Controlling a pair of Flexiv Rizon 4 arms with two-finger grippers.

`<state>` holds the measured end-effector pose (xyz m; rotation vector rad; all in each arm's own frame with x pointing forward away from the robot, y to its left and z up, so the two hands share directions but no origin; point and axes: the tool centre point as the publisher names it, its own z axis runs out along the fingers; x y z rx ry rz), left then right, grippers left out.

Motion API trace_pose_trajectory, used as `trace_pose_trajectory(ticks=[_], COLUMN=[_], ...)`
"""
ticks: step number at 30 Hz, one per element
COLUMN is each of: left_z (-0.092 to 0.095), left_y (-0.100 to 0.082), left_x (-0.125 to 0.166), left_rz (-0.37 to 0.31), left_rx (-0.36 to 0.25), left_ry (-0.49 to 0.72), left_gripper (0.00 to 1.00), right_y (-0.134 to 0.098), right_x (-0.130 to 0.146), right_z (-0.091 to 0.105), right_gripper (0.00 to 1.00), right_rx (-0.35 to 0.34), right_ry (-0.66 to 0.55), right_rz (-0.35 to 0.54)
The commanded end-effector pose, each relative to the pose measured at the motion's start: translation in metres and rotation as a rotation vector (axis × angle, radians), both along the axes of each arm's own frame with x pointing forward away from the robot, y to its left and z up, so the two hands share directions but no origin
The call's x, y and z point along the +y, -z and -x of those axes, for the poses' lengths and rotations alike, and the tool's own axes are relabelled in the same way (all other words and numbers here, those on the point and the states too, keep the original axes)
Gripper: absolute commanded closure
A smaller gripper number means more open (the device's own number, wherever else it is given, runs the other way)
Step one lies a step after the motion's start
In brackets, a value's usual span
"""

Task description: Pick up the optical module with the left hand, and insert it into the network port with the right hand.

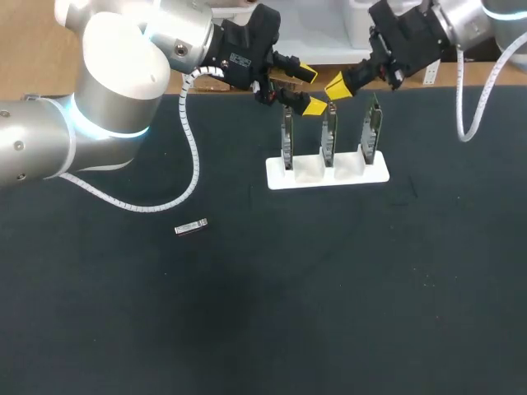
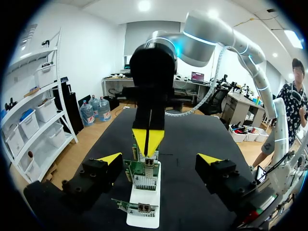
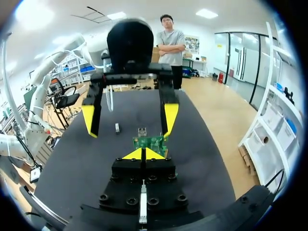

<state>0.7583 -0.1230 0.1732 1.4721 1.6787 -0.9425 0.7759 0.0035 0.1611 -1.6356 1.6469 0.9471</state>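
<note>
Left gripper (image 1: 310,89) is open, yellow tips wide apart, nothing between them. It hangs over the far middle of the table (image 1: 346,296), above the left and middle of three network cards (image 1: 328,136) (can't tell whether its lower tip touches the middle card). In the left wrist view the left gripper (image 2: 159,160) straddles the row of cards with clear gaps on both sides.

Right gripper (image 1: 338,86) has its tips pressed together and nothing visible in them. It comes in from the far right and sits just right of the left gripper, nearly tip to tip. From the right wrist view the right gripper (image 3: 143,154) is just short of one card's top edge.

The cards stand upright in a white holder (image 1: 280,176).

Optical module (image 1: 191,228) lies flat on the black table, left of and nearer than the holder, well apart from both grippers. It also shows in the right wrist view as a small optical module (image 3: 117,127) beyond the cards.
</note>
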Motion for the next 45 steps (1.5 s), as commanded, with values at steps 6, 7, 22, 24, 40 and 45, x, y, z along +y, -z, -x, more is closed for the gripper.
trace_pose_trajectory(ticks=[6,7,22,24,40,45], left_z=[-0.003,-0.003,-0.003,-0.003,-0.003,-0.003], left_y=[-0.001,-0.001,-0.001,-0.001,-0.001,-0.001], left_x=[-0.001,-0.001,-0.001,-0.001,-0.001,-0.001], left_rz=[-0.007,-0.007,-0.007,-0.007,-0.007,-0.007], left_rx=[0.005,0.005,0.005,0.005,0.005,0.005], left_ry=[0.003,0.003,0.003,0.003,0.003,0.003], left_gripper=[0.0,0.0,0.0,0.0,0.0,0.0], right_y=[-0.024,-0.025,-0.027,-0.027,-0.016,-0.012], right_x=[-0.02,-0.025,-0.092,-0.095,-0.117,-0.116], right_z=[-0.001,-0.002,-0.001,0.001,0.015,0.014], right_gripper=[1.0,1.0,1.0,1.0,1.0,1.0], right_rx=[-0.014,-0.019,0.018,0.028,0.093,0.1], right_ry=[0.001,0.004,0.069,0.058,0.028,0.009], right_rz=[-0.03,-0.027,0.016,0.019,0.052,0.068])
